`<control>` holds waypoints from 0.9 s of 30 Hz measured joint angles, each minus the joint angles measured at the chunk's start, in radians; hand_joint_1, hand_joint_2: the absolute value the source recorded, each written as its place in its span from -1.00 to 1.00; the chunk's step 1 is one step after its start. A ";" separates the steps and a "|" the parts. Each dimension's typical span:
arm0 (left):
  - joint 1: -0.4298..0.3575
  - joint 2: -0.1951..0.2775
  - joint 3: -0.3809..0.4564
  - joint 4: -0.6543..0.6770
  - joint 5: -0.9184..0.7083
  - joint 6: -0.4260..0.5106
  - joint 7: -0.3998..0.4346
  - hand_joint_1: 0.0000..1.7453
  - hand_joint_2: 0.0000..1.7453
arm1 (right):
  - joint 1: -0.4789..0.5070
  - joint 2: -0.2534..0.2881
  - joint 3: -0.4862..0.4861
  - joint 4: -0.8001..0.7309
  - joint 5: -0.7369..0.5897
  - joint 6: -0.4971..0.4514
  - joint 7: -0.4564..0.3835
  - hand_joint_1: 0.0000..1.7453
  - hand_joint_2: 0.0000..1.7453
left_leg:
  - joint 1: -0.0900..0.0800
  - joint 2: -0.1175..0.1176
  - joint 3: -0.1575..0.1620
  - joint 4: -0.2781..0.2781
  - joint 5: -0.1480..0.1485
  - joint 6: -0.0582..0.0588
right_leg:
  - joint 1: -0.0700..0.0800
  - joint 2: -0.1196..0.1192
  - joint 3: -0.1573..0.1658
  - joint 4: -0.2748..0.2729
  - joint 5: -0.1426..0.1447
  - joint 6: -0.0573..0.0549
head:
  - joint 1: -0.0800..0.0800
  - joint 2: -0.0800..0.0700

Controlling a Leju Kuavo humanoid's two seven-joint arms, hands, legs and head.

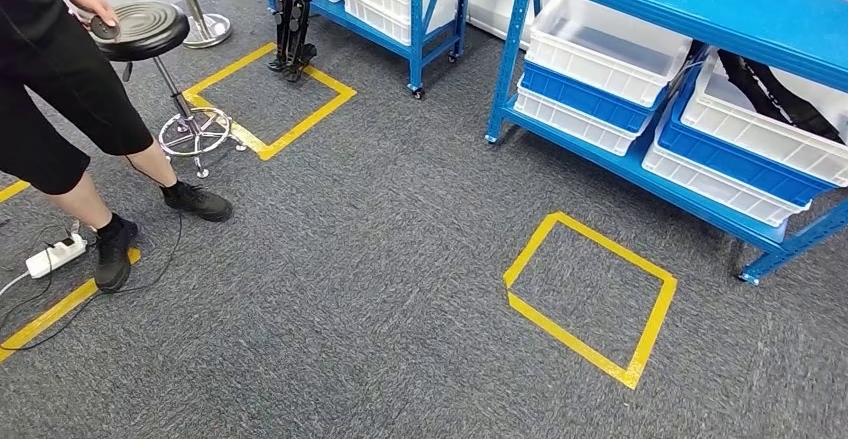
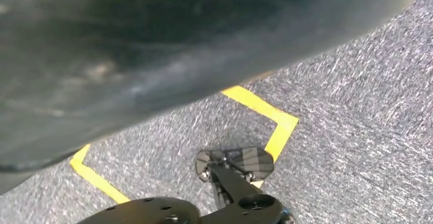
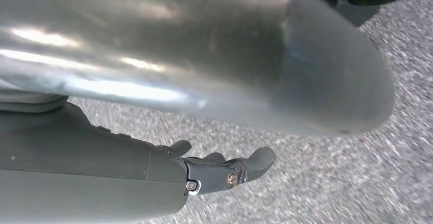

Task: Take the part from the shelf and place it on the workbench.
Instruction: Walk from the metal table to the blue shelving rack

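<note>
Grey carpet (image 1: pixel 380 289), blue shelf (image 1: pixel 700 4), right hand (image 3: pixel 224 170) empty

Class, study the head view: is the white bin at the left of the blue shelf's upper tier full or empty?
Empty. The white bin on the blue shelf shows a bare pale floor and walls, nothing inside.

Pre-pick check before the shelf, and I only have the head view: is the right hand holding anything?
Observer: No. The right hand holds nothing; its dark fingers are stretched out above the grey carpet.
Operator: What's in the left wrist camera?
Observer: It looks down at a corner of yellow floor tape on the carpet.
Operator: And the left hand?
Observer: Cannot tell; a dark blurred shape sits close to the lens.
</note>
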 joint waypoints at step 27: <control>0.003 0.000 0.004 -0.001 -0.001 0.000 0.004 -1.00 -1.00 | -0.011 0.004 -0.001 0.000 0.015 0.000 0.000 -1.00 -1.00 | 0.000 -0.038 -0.015 0.017 -0.009 -0.016 | 0.003 0.003 0.027 -0.006 -0.005 -0.022 | -0.006 0.000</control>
